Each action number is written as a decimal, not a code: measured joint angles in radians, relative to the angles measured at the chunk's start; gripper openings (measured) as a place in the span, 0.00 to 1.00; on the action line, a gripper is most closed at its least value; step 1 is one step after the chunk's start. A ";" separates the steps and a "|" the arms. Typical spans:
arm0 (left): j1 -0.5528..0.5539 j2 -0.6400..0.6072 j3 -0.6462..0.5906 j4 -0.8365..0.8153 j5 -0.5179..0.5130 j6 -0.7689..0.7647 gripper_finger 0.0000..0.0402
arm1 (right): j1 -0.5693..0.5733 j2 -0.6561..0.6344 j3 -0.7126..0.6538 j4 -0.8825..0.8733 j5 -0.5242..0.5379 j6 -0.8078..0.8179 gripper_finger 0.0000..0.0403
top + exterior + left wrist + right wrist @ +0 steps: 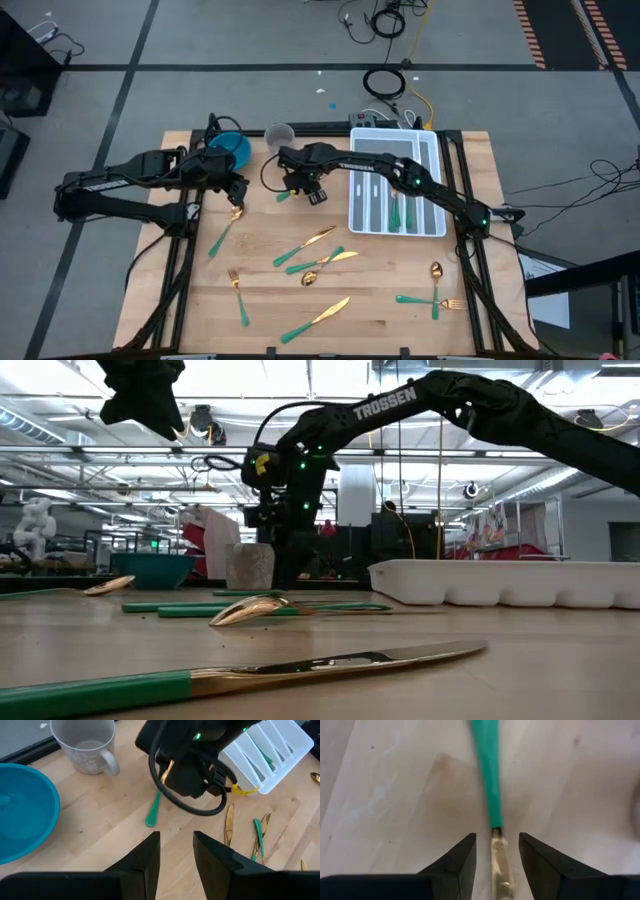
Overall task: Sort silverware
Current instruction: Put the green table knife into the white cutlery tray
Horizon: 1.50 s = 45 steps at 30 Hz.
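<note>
- Right wrist view: my right claw (496, 855) is down at the bench, fingers part open and straddling the gold neck of one piece (490, 785) of the silverware, teal handle running away from me. Not clamped; whether the pads touch it I can't tell.
- That piece lies near the bench's far edge, between the grey mug (279, 136) and the white tray (360, 215).
- To do this well: keep centred over the neck, close squarely, lift straight up so it doesn't swivel, then carry to the tray.
- Its head is hidden between my fingers, so fork, spoon or knife is unknown. That decides the slot.
- Left claw (176, 852) hovers near the blue bowl (232, 148) at the far left corner, fingers apart, holding nothing.
- Rest of the silverware (312, 248): scattered over the bench middle and near edge; a few already sit in the tray (396, 208).
- High view: my right arm covers the pick point, so contact can't be confirmed from above.
- Low view: the tray's contents are hidden behind its wall.
</note>
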 joint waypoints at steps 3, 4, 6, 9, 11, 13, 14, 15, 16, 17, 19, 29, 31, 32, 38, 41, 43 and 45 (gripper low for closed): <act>0.000 0.000 0.000 0.000 0.000 0.003 0.31 | -0.002 0.009 -0.006 -0.004 -0.019 0.005 0.35; 0.000 0.000 0.000 0.000 0.000 0.003 0.31 | -0.002 0.010 -0.006 -0.004 -0.022 0.012 0.35; 0.000 0.000 0.000 0.000 -0.001 0.002 0.31 | -0.003 0.020 -0.005 0.010 -0.029 0.018 0.35; 0.000 0.000 0.000 0.000 -0.002 0.002 0.31 | -0.003 0.022 -0.005 0.017 -0.029 0.033 0.35; 0.000 0.000 0.000 0.000 -0.004 0.002 0.31 | -0.004 0.023 -0.005 0.018 -0.032 0.027 0.35; 0.000 0.000 0.000 0.000 -0.011 0.002 0.31 | -0.010 0.024 -0.005 0.019 -0.036 0.032 0.33; 0.000 0.000 0.000 0.000 -0.013 0.002 0.31 | -0.013 0.024 -0.005 0.017 -0.038 0.046 0.32; 0.000 0.000 0.000 0.000 -0.014 0.002 0.31 | -0.015 0.025 -0.005 0.016 -0.040 0.057 0.30; 0.000 0.000 0.000 0.000 -0.015 0.002 0.31 | -0.016 0.027 -0.005 0.015 -0.045 0.059 0.28; 0.000 0.000 0.000 0.000 -0.015 0.002 0.31 | -0.016 0.027 -0.005 0.013 -0.046 0.061 0.26; 0.000 0.000 0.000 0.000 -0.015 0.002 0.31 | -0.015 0.028 -0.005 0.010 -0.044 0.063 0.23; 0.000 0.000 0.000 0.000 -0.016 0.001 0.31 | -0.003 0.029 -0.004 -0.024 -0.001 0.052 0.03; 0.000 0.000 0.000 0.000 -0.017 0.001 0.31 | -0.003 0.029 -0.004 -0.028 -0.002 0.059 0.02; 0.000 0.000 0.000 0.000 -0.019 0.001 0.31 | -0.002 0.029 -0.004 -0.030 -0.001 0.062 0.01; 0.000 0.000 0.000 0.000 -0.019 0.008 0.31 | 0.013 0.024 0.021 -0.066 0.025 0.085 0.00; 0.000 0.000 0.000 0.000 -0.019 0.008 0.31 | 0.017 0.009 0.019 -0.091 0.031 0.114 0.00; 0.000 0.000 0.000 0.000 -0.019 0.008 0.31 | 0.017 -0.002 0.019 -0.098 0.031 0.124 0.01; 0.000 0.000 0.000 -0.001 -0.019 0.009 0.31 | 0.018 -0.014 0.019 -0.112 0.031 0.126 0.01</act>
